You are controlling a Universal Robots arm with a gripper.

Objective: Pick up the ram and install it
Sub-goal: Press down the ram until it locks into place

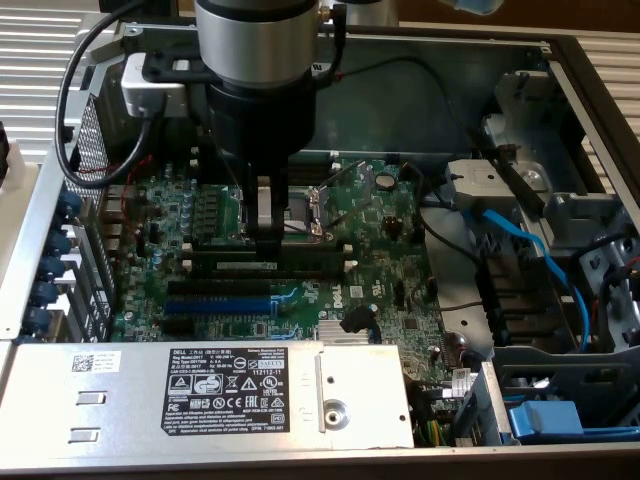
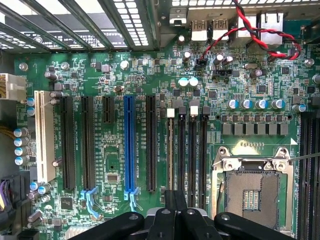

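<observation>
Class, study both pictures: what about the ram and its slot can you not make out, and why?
1. Exterior view: the middle of the ram sits behind the gripper, so its seating is unclear.
2. Exterior view: any print on the ram is too small to read.
3. Wrist view: the memory slots are covered at one end by the gripper.

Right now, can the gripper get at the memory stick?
Probably yes. The gripper sits right over the memory stick, which lies along the black slots; no cable crosses between them. Can't tell if they touch.
</observation>
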